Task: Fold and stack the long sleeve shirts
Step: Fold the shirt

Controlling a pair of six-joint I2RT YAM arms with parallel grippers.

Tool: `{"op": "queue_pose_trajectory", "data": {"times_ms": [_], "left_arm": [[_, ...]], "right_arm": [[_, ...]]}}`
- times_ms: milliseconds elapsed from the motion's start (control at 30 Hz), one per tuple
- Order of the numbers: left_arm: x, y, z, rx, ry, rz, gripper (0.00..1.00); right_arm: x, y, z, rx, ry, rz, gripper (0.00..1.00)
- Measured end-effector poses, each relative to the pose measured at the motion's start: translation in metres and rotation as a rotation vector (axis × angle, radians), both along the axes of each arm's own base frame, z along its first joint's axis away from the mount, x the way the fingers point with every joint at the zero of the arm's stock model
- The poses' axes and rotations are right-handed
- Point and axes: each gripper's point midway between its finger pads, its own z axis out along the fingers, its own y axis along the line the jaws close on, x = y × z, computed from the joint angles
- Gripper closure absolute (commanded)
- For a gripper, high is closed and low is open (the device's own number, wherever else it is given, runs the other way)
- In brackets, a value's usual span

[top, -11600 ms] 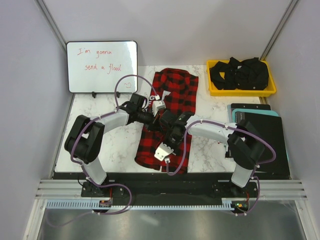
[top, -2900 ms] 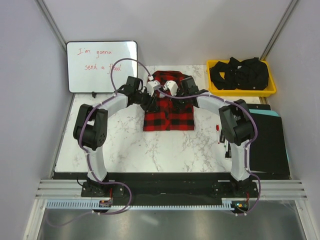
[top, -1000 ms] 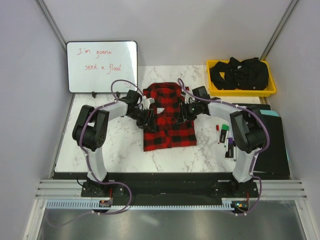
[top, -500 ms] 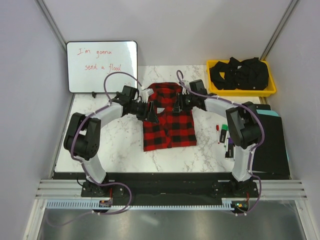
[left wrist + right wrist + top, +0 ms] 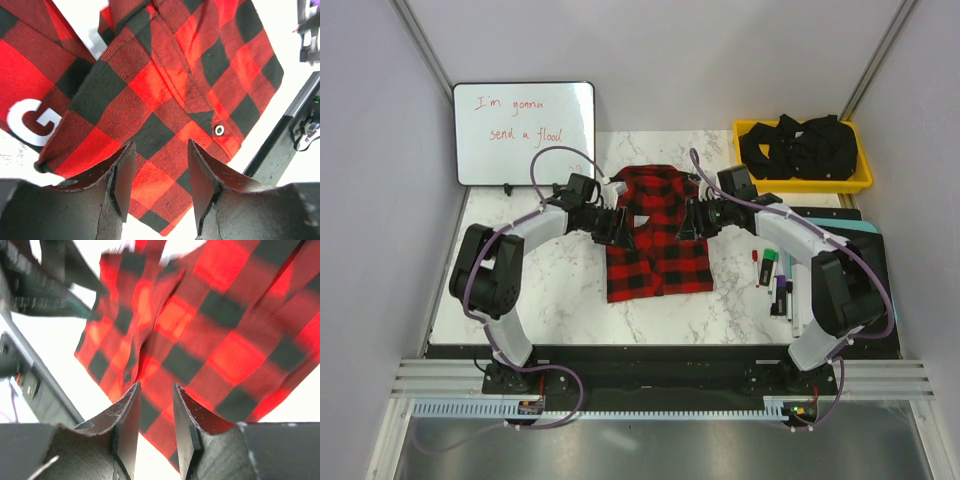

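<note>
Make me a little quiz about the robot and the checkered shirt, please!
1. True or false: the plaid shirt is inside the yellow bin.
2. What colour is the writing on the whiteboard? A) red B) blue C) green
3. Fill in the gap: the left fingers are ___ (open or shut).

Key: 1 false, it lies folded on the table; 2 A; 3 open.

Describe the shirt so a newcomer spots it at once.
On the marble table, look mid-back, between the whiteboard and the yellow bin. The shirt lies folded between the left gripper and right gripper. It alone is red-and-black check; the bin's cloth is plain black.
</note>
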Motion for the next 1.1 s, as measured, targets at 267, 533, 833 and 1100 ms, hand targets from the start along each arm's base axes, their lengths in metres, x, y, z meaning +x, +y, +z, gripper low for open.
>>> {"op": "queue_pose_trajectory", "data": {"times_ms": [267,533,833,1100], "left_arm": [[0.003,-0.006,-0.027,0.081,0.056,-0.003,0.48],[0.017,-0.007,-0.041,0.11,0.113,0.038,0.49],[0.045,-0.019,-0.025,0.055,0.067,0.013,0.48],[-0.041,-0.026,0.047,-0.224,0.038,-0.109,0.43]], "right_arm": [[-0.078,-0.025,-0.078,-0.105,0.342,0.046,0.63],[-0.087,-0.03,-0.098,-0.092,0.525,0.035,0.62],[-0.059,-0.029,-0.091,-0.094,0.454,0.063,0.6],[-0.065,0.007,-0.018,0.141,0.247,0.11,0.56]]}}
